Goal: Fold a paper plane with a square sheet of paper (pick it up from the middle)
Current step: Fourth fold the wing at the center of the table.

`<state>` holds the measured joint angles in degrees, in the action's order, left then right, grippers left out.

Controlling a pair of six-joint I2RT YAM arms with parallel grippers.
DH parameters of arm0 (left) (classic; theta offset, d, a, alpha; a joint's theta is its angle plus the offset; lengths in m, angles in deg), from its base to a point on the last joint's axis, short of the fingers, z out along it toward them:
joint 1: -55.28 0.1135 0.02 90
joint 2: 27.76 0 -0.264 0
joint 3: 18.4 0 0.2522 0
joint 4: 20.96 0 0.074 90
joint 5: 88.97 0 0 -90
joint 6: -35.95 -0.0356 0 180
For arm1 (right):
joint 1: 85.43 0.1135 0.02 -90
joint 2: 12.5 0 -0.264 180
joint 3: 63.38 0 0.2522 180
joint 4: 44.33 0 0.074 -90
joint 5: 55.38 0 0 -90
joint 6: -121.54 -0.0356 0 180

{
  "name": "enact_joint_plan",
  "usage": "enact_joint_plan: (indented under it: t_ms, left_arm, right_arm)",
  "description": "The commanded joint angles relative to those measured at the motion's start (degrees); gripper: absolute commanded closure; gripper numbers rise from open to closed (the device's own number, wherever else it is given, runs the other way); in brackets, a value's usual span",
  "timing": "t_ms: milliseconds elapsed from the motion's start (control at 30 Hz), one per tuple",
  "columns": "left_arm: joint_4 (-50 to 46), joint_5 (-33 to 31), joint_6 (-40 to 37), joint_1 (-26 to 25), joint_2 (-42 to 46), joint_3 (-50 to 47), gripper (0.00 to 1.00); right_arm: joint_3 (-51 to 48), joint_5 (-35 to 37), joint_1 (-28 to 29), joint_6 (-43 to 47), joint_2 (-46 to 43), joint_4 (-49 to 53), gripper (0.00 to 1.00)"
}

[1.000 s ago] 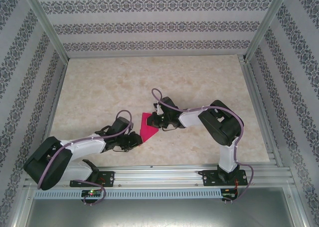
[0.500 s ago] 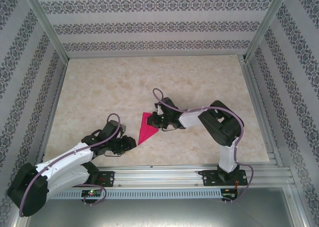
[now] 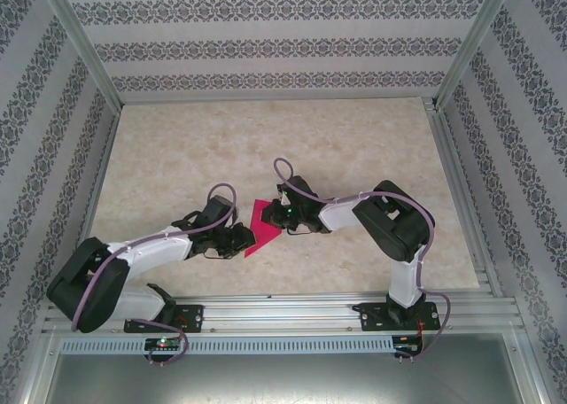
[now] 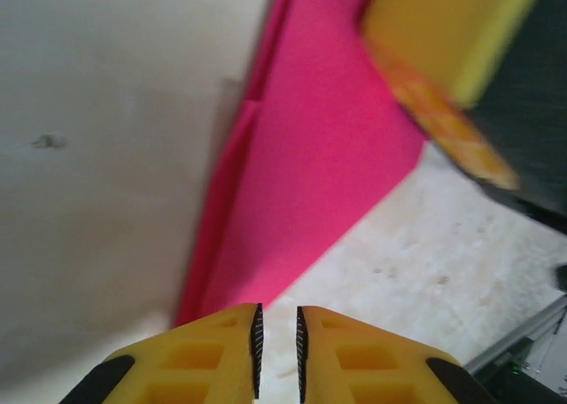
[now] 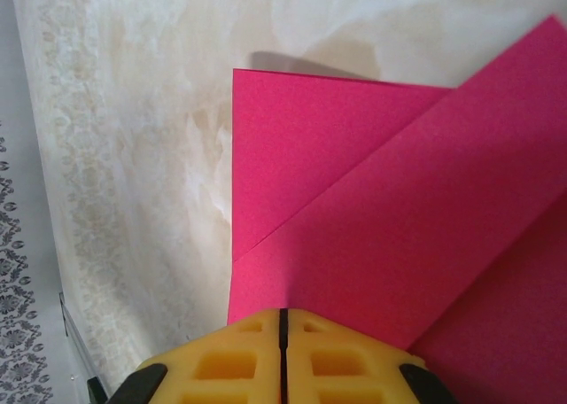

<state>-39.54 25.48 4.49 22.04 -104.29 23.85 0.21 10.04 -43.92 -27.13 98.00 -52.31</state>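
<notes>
1. Pink paper (image 3: 261,227): flat on the counter (image 3: 221,147), partly folded, lying between the two claws and touched by the right one.
2. Right claw (image 5: 283,314): fingers pressed together, no gap along the seam. Tips set on the paper's near edge, with the sheet spreading ahead and off to the right of them. Cannot tell whether any layer sits between the fingers.
3. Ahead of the right claw: one diagonal flap lying over a lower layer, with a straight fold line running from just ahead of the tips up to the far right.
4. Left claw (image 4: 277,351): fingers almost together, a narrow slit left between the ribbed pads (image 4: 257,351). Nothing caught in the slit; pale counter visible through it.
5. Paper's pointed corner just ahead of the left claw's tips, slightly to their left. Contact with the left finger not certain.
6. Far ahead and right of the left claw: a blurred yellow finger (image 4: 443,41) of the right claw, over the paper.
</notes>
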Motion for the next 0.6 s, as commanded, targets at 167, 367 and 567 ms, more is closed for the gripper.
enact_joint_plan:
  t_ms: [167, 367, 567]
  left_arm:
    - [-6.5, -5.43, -1.65, 0.63, -1.58, -3.33, 0.88]
    - [-5.34, -5.64, -2.91, 0.6, 1.77, -6.05, 0.89]
    - [-3.08, -6.1, -2.38, 0.61, 2.32, -6.04, 0.89]
  right_arm:
    - [-0.95, 2.7, -0.07, 1.53, 0.56, 6.71, 0.9]
    - [3.54, -1.8, 0.02, 6.16, -3.72, 9.62, 0.88]
    - [4.66, -0.72, 3.55, 7.81, -6.27, 13.6, 0.98]
